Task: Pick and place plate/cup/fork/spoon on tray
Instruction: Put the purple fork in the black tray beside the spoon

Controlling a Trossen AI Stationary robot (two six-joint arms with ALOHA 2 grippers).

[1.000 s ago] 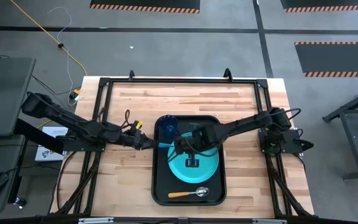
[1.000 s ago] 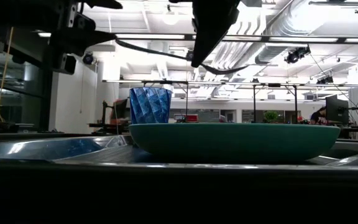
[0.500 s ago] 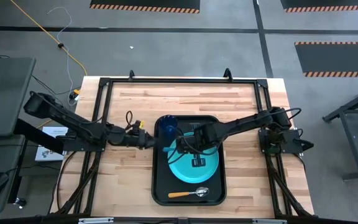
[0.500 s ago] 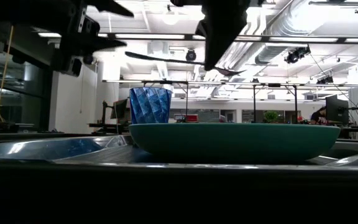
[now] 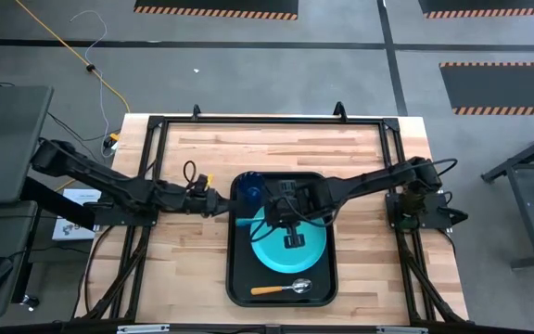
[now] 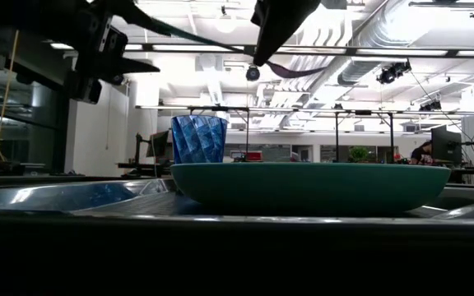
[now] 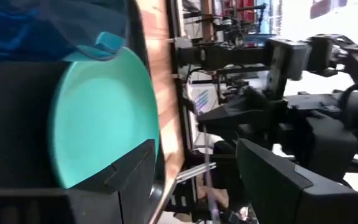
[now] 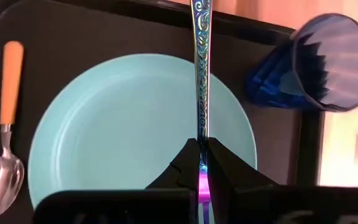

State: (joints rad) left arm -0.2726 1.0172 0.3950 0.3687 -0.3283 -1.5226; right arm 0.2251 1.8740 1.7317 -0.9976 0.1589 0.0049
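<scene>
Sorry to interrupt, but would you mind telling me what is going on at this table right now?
A table setting is being loaded onto the black tray. The plate, the cup and the spoon already sit on it. The right tool is shut on the fork and holds it in the air above the plate. The left tool waits beside the tray's left edge, near the cup.

Wooden desk (image 5: 341, 158) on grey floor (image 5: 276, 79); yellow cable (image 5: 68, 56) trailing across it, striped mats (image 5: 216, 7) beyond.
</scene>
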